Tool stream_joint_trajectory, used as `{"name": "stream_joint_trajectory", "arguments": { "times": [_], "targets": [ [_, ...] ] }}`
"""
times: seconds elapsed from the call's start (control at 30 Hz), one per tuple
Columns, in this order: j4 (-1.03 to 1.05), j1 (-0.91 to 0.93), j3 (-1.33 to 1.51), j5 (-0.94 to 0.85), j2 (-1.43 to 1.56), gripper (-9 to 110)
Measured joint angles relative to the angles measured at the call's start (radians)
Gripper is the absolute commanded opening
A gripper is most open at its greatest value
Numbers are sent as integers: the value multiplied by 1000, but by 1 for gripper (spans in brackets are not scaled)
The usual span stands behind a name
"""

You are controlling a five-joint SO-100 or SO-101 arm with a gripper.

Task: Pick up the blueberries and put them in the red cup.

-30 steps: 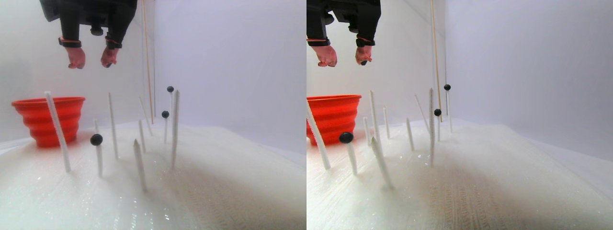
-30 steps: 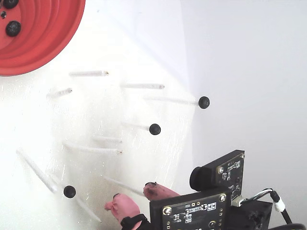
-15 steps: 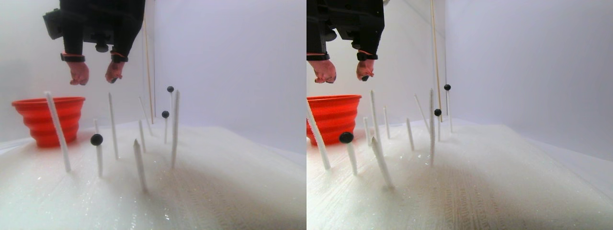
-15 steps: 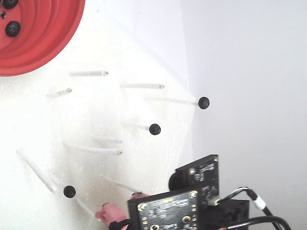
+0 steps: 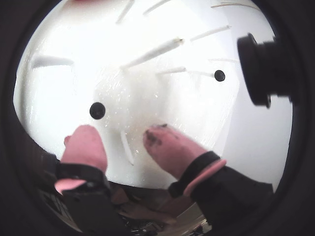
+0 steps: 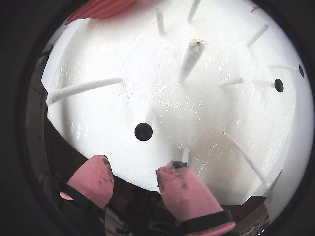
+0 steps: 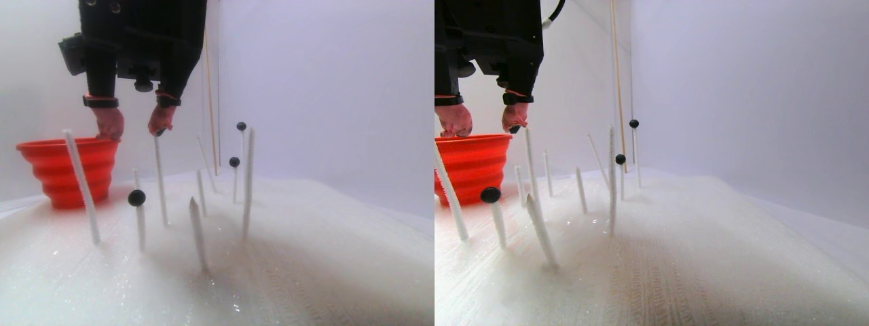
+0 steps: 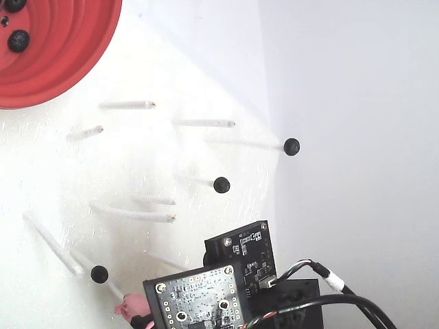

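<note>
Three blueberries sit on the tips of white sticks. The nearest blueberry point(image 8: 99, 274) is just ahead of my pink fingertips point(image 8: 126, 308); it also shows in both wrist views point(image 5: 97, 110) point(image 6: 143, 131) and, below the gripper, in the stereo pair view point(image 7: 136, 197). Two more blueberries point(image 8: 221, 184) point(image 8: 291, 146) stand farther right. The red cup point(image 8: 68, 48) at the top left holds two blueberries point(image 8: 18, 40). My gripper point(image 5: 120, 140) point(image 6: 133, 172) point(image 7: 134, 125) is open and empty, with its fingertips stained dark, and hangs above the sticks.
Several white sticks point(image 8: 130, 212) point(image 7: 81, 187) stand up from the white foam base point(image 8: 41, 178), some bare. A second camera point(image 5: 266, 69) juts in at the right of a wrist view. A white wall point(image 8: 357, 103) borders the base.
</note>
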Motion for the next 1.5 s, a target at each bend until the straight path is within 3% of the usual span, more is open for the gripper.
{"name": "stream_joint_trajectory", "arguments": {
  "times": [1.5],
  "targets": [
    [-357, 29, -60, -21, -483, 18]
  ]
}}
